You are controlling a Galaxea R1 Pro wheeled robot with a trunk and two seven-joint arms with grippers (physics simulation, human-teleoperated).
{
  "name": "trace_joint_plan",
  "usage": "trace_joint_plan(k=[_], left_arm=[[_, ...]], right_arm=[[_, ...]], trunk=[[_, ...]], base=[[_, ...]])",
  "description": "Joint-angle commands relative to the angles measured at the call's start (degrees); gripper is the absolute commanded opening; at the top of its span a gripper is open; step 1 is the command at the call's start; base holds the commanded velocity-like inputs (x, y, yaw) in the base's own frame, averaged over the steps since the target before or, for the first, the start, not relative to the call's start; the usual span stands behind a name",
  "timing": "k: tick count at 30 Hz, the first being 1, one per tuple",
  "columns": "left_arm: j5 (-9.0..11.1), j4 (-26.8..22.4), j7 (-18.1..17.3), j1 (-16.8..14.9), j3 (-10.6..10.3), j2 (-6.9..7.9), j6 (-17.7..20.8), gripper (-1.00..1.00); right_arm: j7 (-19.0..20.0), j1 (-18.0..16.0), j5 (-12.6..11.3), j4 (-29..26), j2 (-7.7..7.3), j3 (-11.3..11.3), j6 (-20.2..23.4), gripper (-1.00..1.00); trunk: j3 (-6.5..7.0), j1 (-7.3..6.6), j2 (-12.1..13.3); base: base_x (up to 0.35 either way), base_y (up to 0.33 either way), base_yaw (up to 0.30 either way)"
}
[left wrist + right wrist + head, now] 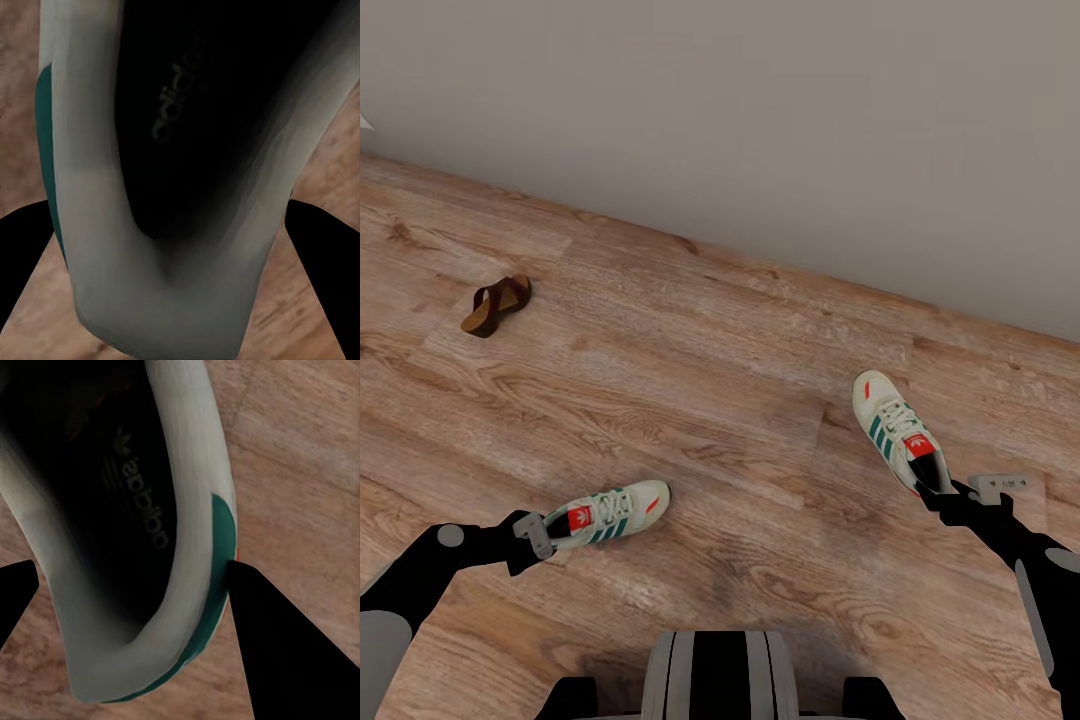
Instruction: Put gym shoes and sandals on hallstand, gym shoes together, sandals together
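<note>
We see the corridor floor (740, 340) as the broadest surface, light-brown planks with dark knots and wavy grain, running up to a plain grey wall (760, 120). We take that wall as our landmark.

Both gym shoes are cream-white lace-up sneakers with three green side stripes, a red tongue label and a red mark near the toe. The left gym shoe (612, 512) lies well out from the wall on the planks, toe pointing toward the other shoe. The left hand (538, 535) is at its heel; in the left wrist view the dark fingers (22, 255) stand on either side of the pale heel collar (172, 300), around the black lining with its printed brand name, grasping the heel.

The right gym shoe (895, 432) sits nearer the wall, toe toward it. The right hand (945, 495) is at its heel; in the right wrist view one finger (285, 645) presses the outer heel wall at the green trim, another sits on the opposite side, so it is clamped on the right gym shoe's (187, 532) heel.

One sandal (496, 304), smallest here, rests on the floor closer to the wall than the left shoe, off to that shoe's far side: dark-brown straps over a thick tan sole.
</note>
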Motion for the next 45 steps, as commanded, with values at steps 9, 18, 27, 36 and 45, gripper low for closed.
trace_joint_plan(k=[9,18,27,36,45], left_arm=[[-0.58,-0.11,-0.23,-0.03,0.32,-0.05,-0.52,-1.0],[-0.58,-0.13,-0.18,-0.03,0.32,-0.05,-0.45,-1.0],[-0.58,-0.2,-0.18,-0.03,0.4,0.04,-0.44,-1.0],[-0.49,-0.21,-0.18,-0.1,1.17,0.08,-0.38,-1.0],[0.2,-0.18,-0.18,-0.32,2.17,0.0,-0.42,-1.0]], right_arm=[[0.47,-0.02,0.55,-0.08,0.02,-0.13,0.21,-1.0],[0.47,-0.04,0.55,-0.08,0.02,-0.11,0.21,-1.0],[0.47,-0.03,0.53,-0.1,0.0,-0.08,0.19,-1.0],[0.56,0.0,0.56,-0.21,-0.04,-0.09,0.03,-1.0],[0.54,0.01,0.48,-0.51,-0.15,-3.35,0.17,-1.0]], trunk=[[-0.03,-0.01,-0.01],[1.08,-0.14,0.05],[3.07,-0.37,0.17],[5.07,-0.6,0.29],[7.06,-0.83,0.42]], base=[[0.0,0.0,0.0],[0.0,0.0,0.0],[0.0,0.0,0.0],[0.0,0.0,0.0],[0.0,0.0,0.0]])
